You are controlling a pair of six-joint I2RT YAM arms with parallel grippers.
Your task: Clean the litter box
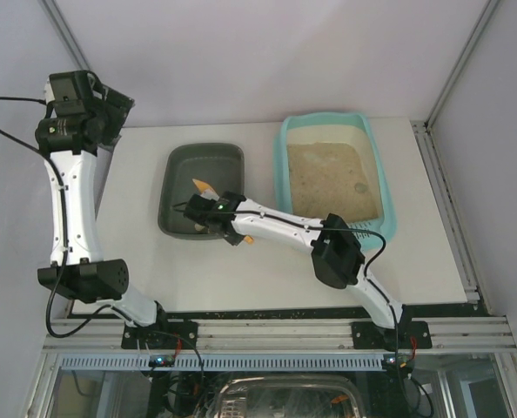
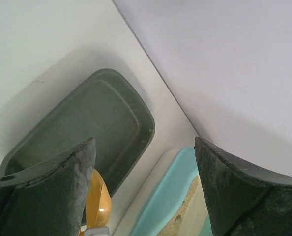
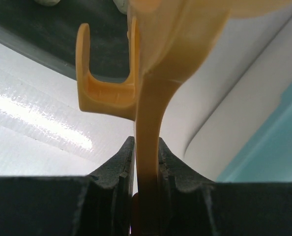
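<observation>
My right tool (image 3: 147, 147) clamps the scoop (image 3: 156, 73) over the tub (image 1: 215, 161), left tool (image 2: 143, 147) gaping idle: dumping, I reckon; next, swing across to dig the litter box (image 1: 285, 165).

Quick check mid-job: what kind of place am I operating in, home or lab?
Likely a lab robot cell, not a home: a white table boxed in by white panels, arms bolted to an aluminium rail, with the litter box and a grey tub staged on it.
</observation>
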